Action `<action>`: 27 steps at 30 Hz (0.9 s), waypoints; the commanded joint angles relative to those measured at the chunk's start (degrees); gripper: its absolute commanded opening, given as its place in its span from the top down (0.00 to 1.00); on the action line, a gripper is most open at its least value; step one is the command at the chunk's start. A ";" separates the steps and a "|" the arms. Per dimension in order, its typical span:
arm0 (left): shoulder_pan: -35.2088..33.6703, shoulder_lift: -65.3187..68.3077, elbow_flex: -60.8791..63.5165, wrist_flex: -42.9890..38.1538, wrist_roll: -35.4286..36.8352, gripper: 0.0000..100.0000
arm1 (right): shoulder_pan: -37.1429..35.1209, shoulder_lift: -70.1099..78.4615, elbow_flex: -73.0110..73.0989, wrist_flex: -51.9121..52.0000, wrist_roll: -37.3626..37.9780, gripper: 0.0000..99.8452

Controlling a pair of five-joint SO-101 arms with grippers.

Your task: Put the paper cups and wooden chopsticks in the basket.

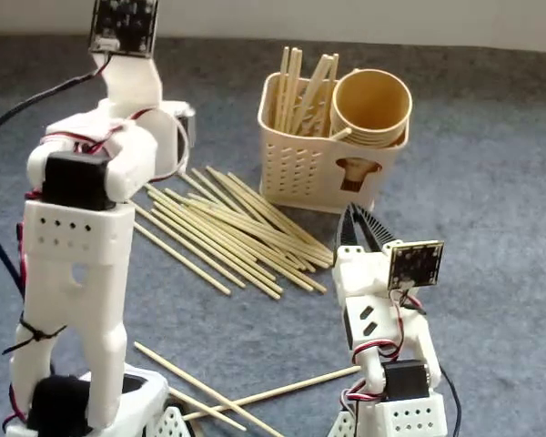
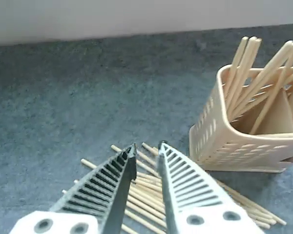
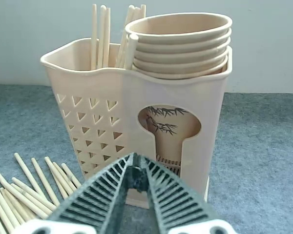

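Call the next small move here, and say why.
Probably lower the left gripper onto the loose chopsticks and close on one. Its jaws stand slightly apart and empty well above that pile, which lies on the table beside the basket. The paper cups already sit stacked in the basket, so the pile is the main thing left.

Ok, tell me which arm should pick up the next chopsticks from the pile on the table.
Left, most likely. The left gripper hangs slightly open well above the loose chopsticks. The right gripper is shut and points at the basket, with those chopsticks off to one side.
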 commanded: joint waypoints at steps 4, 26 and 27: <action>-5.14 -12.26 14.29 -0.70 -8.00 1.00 | 0.40 -0.40 6.99 -0.75 0.62 0.99; -15.16 -56.92 73.36 -23.82 -8.09 1.00 | 0.31 -0.31 6.90 -0.66 0.62 0.99; -15.16 -58.51 74.77 -23.74 -8.09 1.00 | 0.31 -0.31 6.90 -0.66 0.62 0.99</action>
